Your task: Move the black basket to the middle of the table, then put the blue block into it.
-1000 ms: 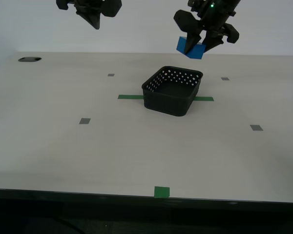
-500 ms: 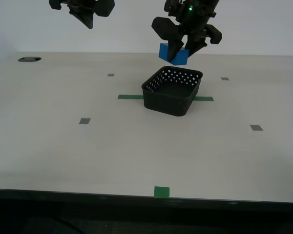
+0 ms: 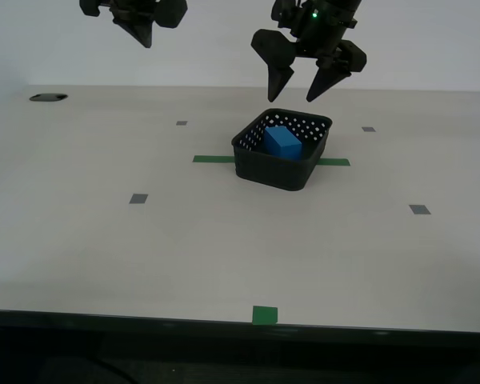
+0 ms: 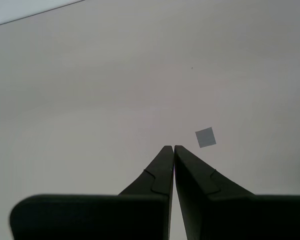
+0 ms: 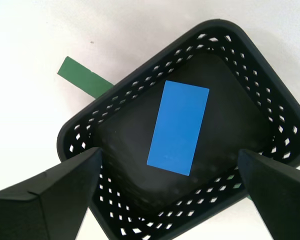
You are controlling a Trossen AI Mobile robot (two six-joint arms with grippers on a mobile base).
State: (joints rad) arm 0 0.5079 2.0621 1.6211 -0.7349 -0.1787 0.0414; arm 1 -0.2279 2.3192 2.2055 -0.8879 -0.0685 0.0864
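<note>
The black basket (image 3: 284, 152) sits on the table (image 3: 144, 256) near the middle of the surface, closer to its far edge than to its dark front edge, and lies across a green tape strip (image 3: 214, 159) whose ends show on either side of it. The blue block (image 3: 282, 142) lies inside the basket on its floor; in the first wrist view the block (image 5: 178, 127) shows as an oblong face, clear of the perforated walls (image 5: 140, 105).

My first gripper (image 3: 301, 84) hangs above the basket, jaws spread wide, nothing between them, not touching block or basket. In the first wrist view the two fingertips (image 5: 65, 190) frame the basket (image 5: 270, 110) from either side.

My second gripper (image 3: 144, 32) hangs high above the far part of the surface, well apart from the basket. In the second wrist view its jaws (image 4: 170, 150) are pressed together, empty, above bare surface with a small grey square (image 4: 205, 137) near the tips.
</note>
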